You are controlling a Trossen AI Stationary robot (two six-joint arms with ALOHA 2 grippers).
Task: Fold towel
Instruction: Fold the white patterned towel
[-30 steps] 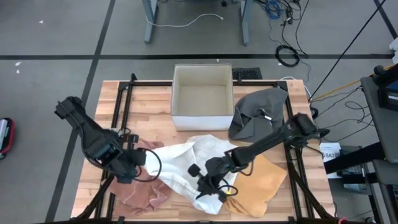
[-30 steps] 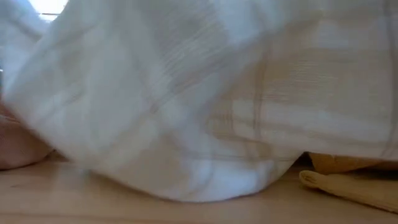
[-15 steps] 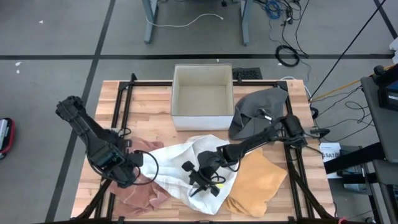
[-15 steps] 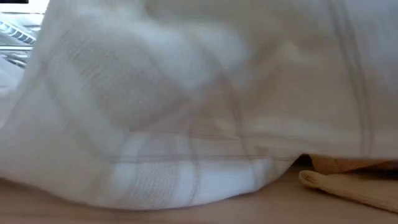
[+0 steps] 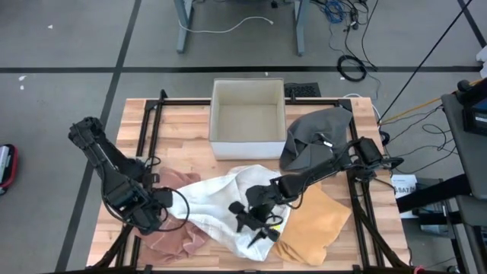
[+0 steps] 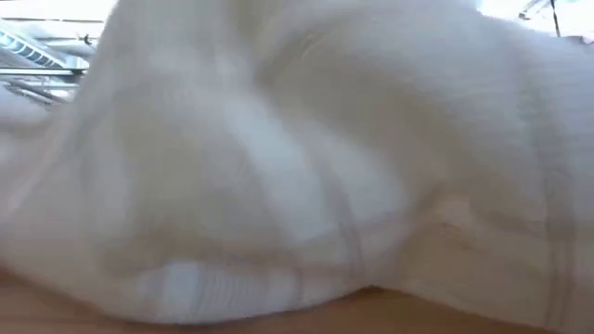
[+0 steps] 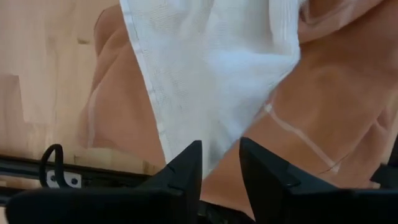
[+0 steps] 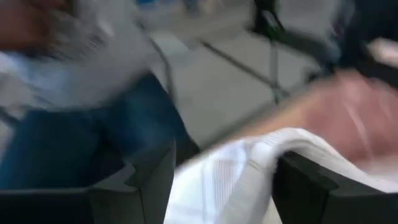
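The white towel [image 5: 217,199] is loosely woven matt cloth, hanging over a pale, smooth wooden table [image 5: 186,125].

Both grippers have parted their fingers since a second ago. The right gripper [image 5: 255,226] released the towel [image 5: 217,199], which slumped beneath it; the left gripper [image 5: 152,217] moved lower.

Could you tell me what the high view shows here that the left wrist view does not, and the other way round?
Only the high view shows the white box, the grey cloth, the yellow cloth and the right gripper over the white towel. Only the left wrist view shows the left gripper close up, jaws slightly apart over the towel's hemmed edge. Both show the white towel hanging over the pink cloth on the wooden table.
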